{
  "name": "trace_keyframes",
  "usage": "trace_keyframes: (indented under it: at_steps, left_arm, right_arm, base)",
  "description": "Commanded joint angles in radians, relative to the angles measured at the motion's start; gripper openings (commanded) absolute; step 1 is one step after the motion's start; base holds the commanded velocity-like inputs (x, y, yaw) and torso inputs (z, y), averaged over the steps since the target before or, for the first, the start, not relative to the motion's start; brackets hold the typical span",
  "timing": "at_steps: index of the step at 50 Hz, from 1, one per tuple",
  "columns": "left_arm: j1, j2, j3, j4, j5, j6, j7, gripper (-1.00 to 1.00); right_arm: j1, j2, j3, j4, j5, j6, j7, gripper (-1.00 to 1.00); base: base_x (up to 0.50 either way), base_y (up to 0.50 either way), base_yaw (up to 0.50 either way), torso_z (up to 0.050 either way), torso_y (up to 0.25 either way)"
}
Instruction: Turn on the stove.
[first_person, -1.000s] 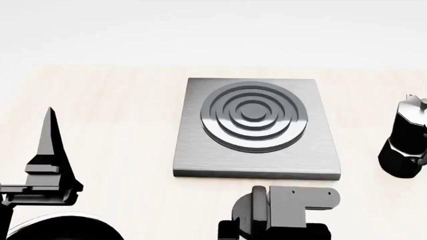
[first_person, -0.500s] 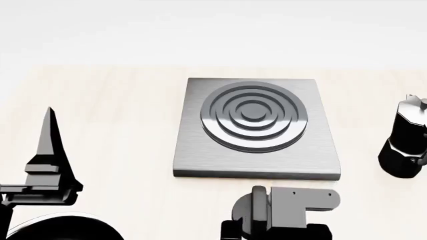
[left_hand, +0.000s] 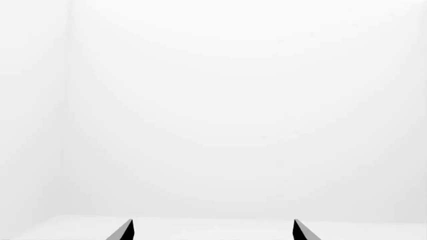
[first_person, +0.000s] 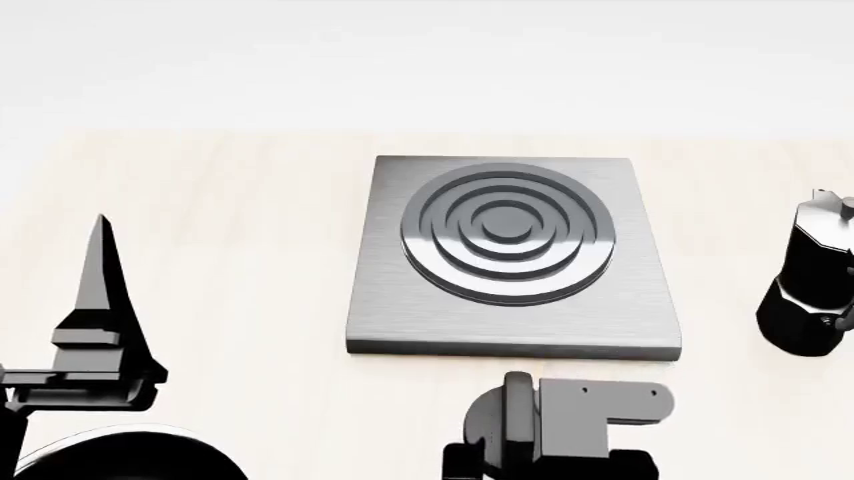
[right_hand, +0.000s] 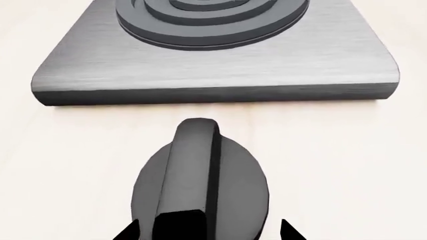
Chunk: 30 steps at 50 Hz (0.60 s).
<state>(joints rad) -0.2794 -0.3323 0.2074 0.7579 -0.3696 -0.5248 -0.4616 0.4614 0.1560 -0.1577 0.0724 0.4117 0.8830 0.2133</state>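
The stove is a square grey metal slab with a raised ring burner, lying mid-table. Its near edge fills the right wrist view, and its small black knob sits on the table just in front of it. My right gripper is open, with one fingertip showing on each side of the knob. In the head view the right gripper covers part of the knob. My left gripper is raised at the left, open and empty, facing a blank white wall.
A black moka pot stands at the table's right edge, to the right of the stove. A dark round shape sits at the lower left corner under the left arm. The light wooden table runs back to a white wall.
My right gripper has dipped very slightly over the knob. The left arm, the stove and the moka pot have not moved.
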Motion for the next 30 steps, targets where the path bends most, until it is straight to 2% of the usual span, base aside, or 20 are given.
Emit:
trace_keyframes:
  at_steps: [1,15,30]
  left_arm:
    - [-0.002,-0.003,0.002,0.000,-0.004,0.000,-0.004,1.00]
    - [-0.002,-0.006,0.005,-0.004,-0.005,0.006,-0.008,1.00]
    - [-0.006,-0.010,0.008,-0.002,-0.011,0.003,-0.014,1.00]
  right_arm:
    - [0.008,0.000,-0.008,0.053,-0.002,-0.032,-0.009,1.00]
    - [0.010,0.007,-0.009,0.076,-0.022,-0.030,0.039,1.00]
    - [-0.012,0.034,0.006,-0.004,-0.015,0.023,0.089,1.00]
  base:
    - [0.00,0.00,0.00,0.000,0.000]
    - [0.00,0.00,0.00,0.000,0.000]
    - [0.00,0.00,0.00,0.000,0.000]
